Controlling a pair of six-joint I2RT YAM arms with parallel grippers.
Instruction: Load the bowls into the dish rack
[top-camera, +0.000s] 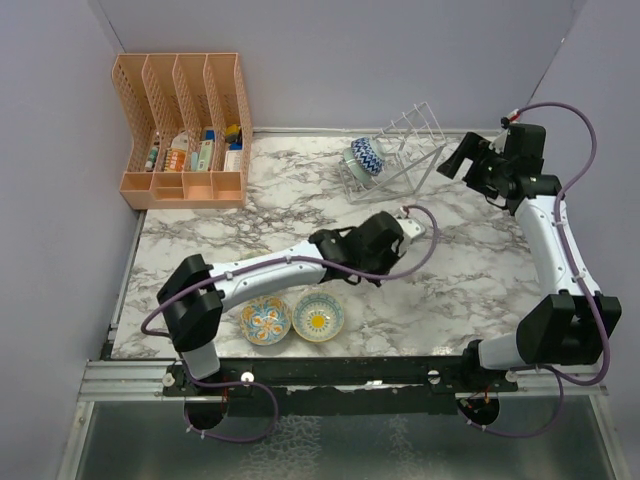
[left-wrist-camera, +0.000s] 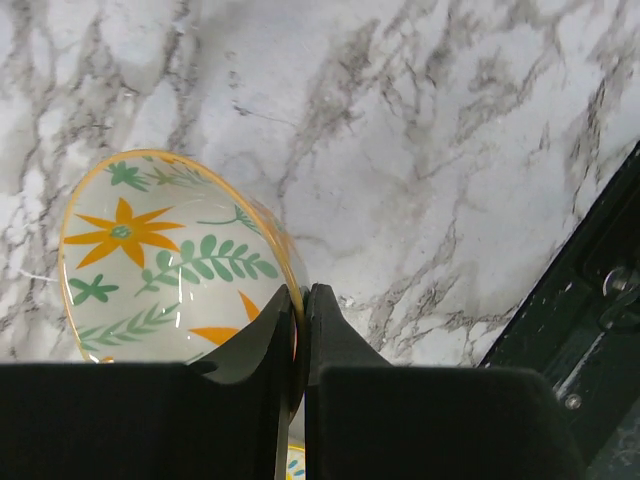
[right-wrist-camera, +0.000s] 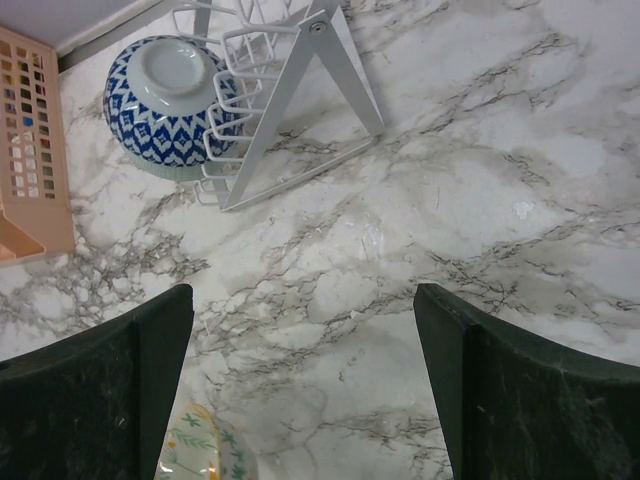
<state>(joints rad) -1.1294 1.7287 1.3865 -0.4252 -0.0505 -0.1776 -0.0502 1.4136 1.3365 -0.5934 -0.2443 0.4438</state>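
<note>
The left fingers (left-wrist-camera: 304, 318) are clenched on the rim of a floral cream bowl (left-wrist-camera: 165, 265), one finger inside and one outside. The bowl is tipped on edge, its orange flowers and green sprigs facing the left wrist camera. From above, this arm reaches out over the middle of the worktop (top-camera: 470, 270), between the front edge and the dish rack (top-camera: 400, 150). Whether the bowl is lifted clear of the marble cannot be told.

The right fingers (right-wrist-camera: 303, 305) are spread wide and grasp nothing. They hang near the rack's right end and look down on it.

The job looks partly done. Two bowls are loaded: the blue zigzag bowl (right-wrist-camera: 170, 100) lies on its side among the prongs at the rack's left end, its foot turned toward the right wrist camera, with a pale green bowl against it. The other slots of the white wire frame show nothing in them. The cream bowl in the left fingers is, by my reading, the third on its way.

Two more wait side by side near the front edge, well apart from the rack: the blue-orange bowl (top-camera: 266, 320) and the yellow bowl (top-camera: 318, 316), both upright and holding nothing. No further bowls show in these views.

The orange organizer (top-camera: 185, 130) in the far left corner holds small packets and bottles, too small to name.
</note>
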